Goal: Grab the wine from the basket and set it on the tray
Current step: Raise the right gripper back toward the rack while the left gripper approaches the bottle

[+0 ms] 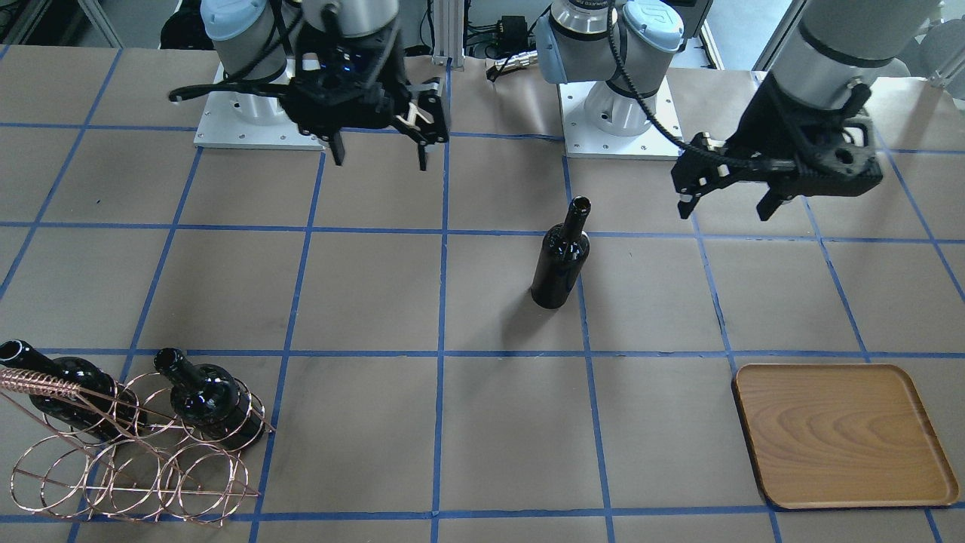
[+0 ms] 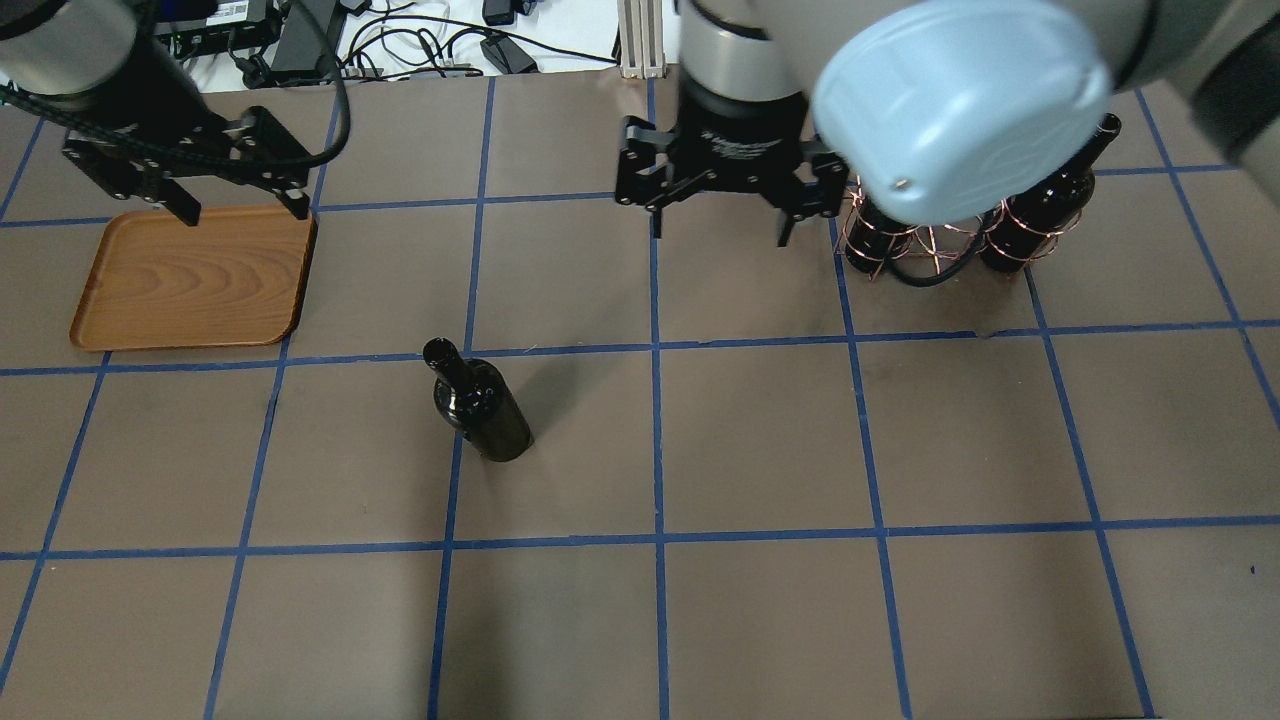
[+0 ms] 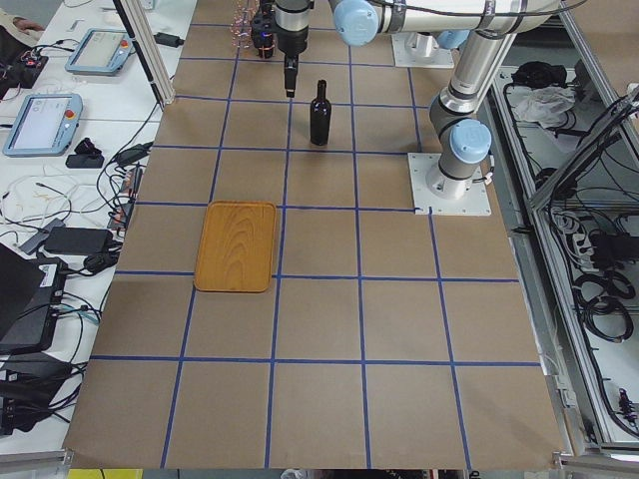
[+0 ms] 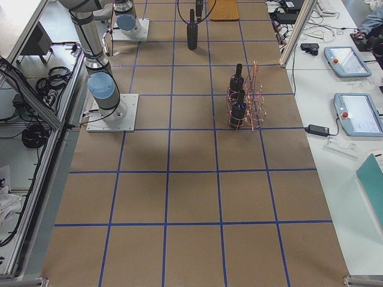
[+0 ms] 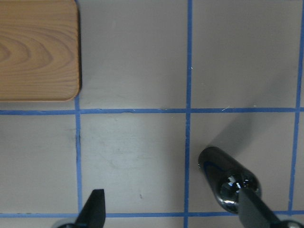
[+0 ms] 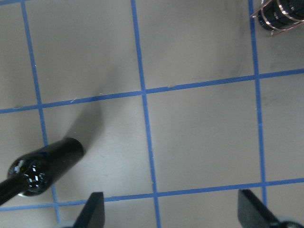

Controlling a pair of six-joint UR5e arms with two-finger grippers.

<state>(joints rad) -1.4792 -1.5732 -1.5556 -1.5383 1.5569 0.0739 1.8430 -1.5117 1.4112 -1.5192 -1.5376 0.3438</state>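
Wine (image 1: 560, 264) stands upright on the table (image 1: 377, 302), near the middle, in no gripper. It is well apart from the tray (image 1: 844, 434) and the basket (image 1: 136, 467).

Left gripper (image 1: 725, 207) is up over the table with jaws wide apart, holding nothing. Its wrist view shows a tray corner and the wine's top close by 1 finger (image 5: 251, 209).

Right gripper (image 1: 381, 160) is also raised, jaws spread, nothing between them. Its wrist view has the wine at the lower left and a bit of basket at the top right.

The basket sits at the table edge on the robot's right side with 2 more bottles (image 1: 207, 396) standing in its rings, necks sticking out. The tray lies flat on the robot's left side.
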